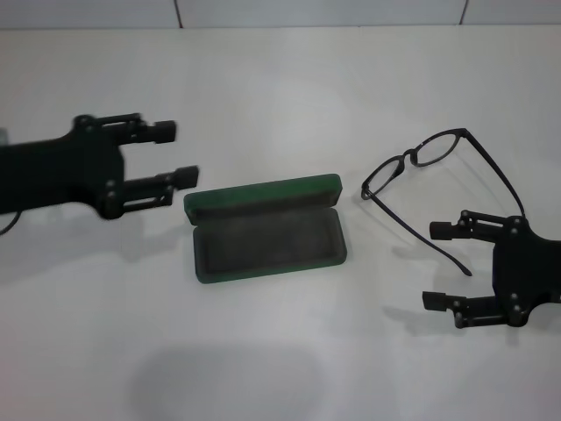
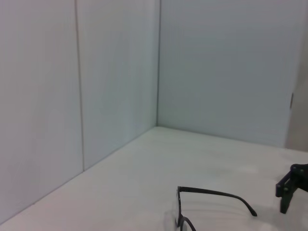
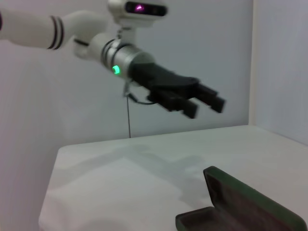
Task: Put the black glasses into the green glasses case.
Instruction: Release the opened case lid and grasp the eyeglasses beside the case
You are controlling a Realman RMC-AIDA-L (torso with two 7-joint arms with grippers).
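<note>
Head view shows my right gripper point(image 1: 443, 266) with jaws apart and empty, hovering just beside the nearer temple tip of the black glasses point(image 1: 436, 171) — thin frame, rounded lenses, arms unfolded on the white table point(image 1: 280, 79). My left gripper point(image 1: 179, 154), also spread, hangs beside the green glasses case point(image 1: 265, 229) — oblong, lid up, grey felt lining.

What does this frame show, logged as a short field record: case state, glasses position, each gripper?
case: green glasses case lies open at table centre, grey lining empty
glasses: black glasses rest on the table to the robot's right of the case, temple arms unfolded, not gripped
left gripper: left gripper open, empty, hovering left of the case
right gripper: right gripper open, empty, beside the temple tips
task status: glasses not yet in the case
</note>
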